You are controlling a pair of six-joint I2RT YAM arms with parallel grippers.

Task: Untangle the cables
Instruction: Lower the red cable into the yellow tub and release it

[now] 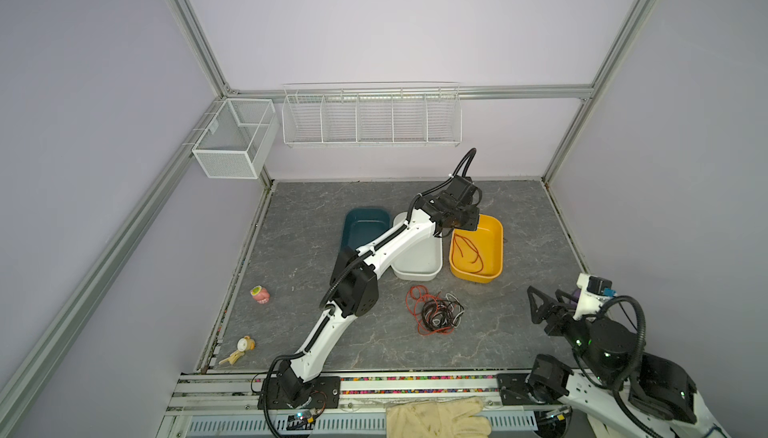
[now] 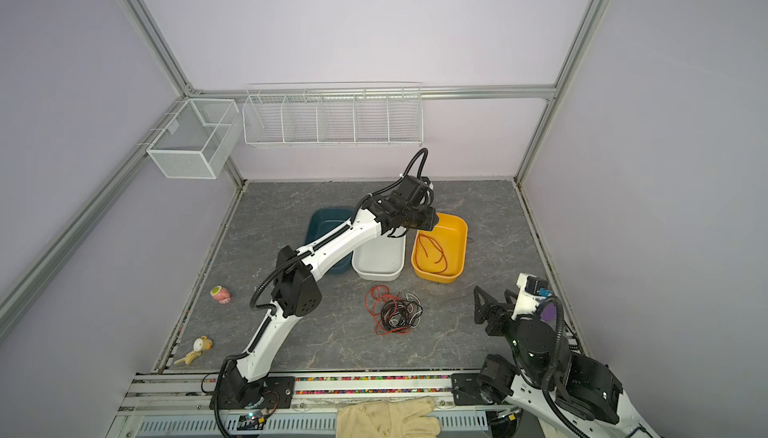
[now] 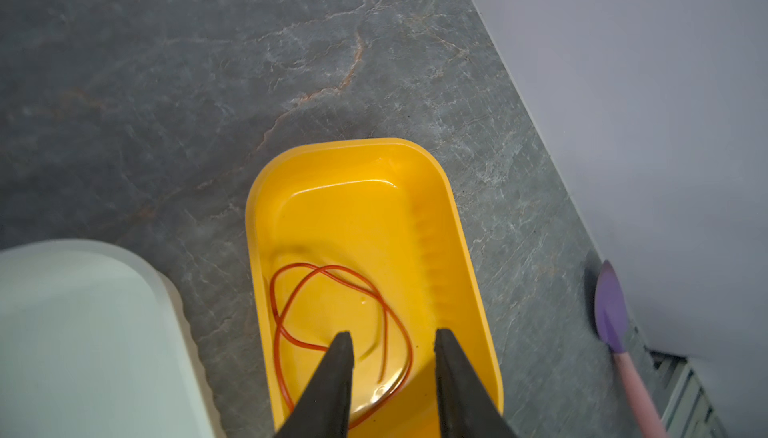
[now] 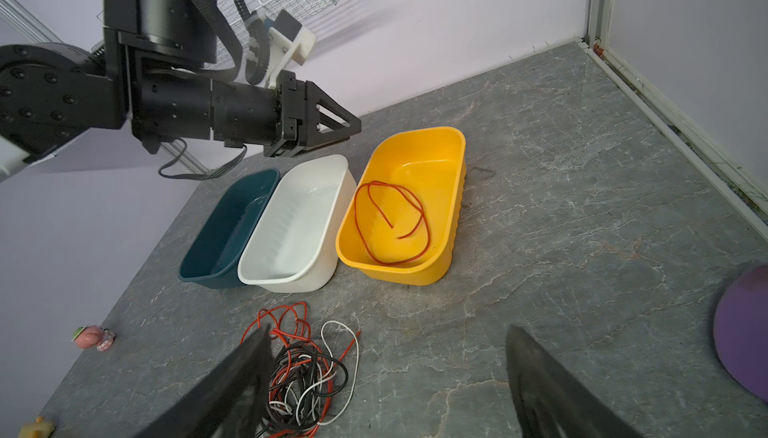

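A tangle of thin red, black and white cables (image 1: 434, 311) (image 2: 395, 311) (image 4: 307, 373) lies on the grey table in front of the bins. One red cable (image 1: 467, 253) (image 3: 332, 315) (image 4: 390, 224) lies in loose loops by itself inside the yellow bin (image 1: 496, 249) (image 3: 465, 249). My left gripper (image 3: 390, 334) (image 1: 457, 222) hangs above the far end of that bin, jaws apart, nothing between them. My right gripper (image 4: 386, 330) (image 1: 546, 297) hovers at the right of the table, open wide and empty, the tangle beside its one finger in the wrist view.
A white bin (image 1: 419, 274) and a dark teal bin (image 1: 361, 224) stand left of the yellow one. Two small toys (image 1: 260, 294) (image 1: 241, 348) lie near the left edge. A purple spatula (image 3: 611, 311) lies by the right wall. A glove (image 1: 436, 415) rests on the front rail.
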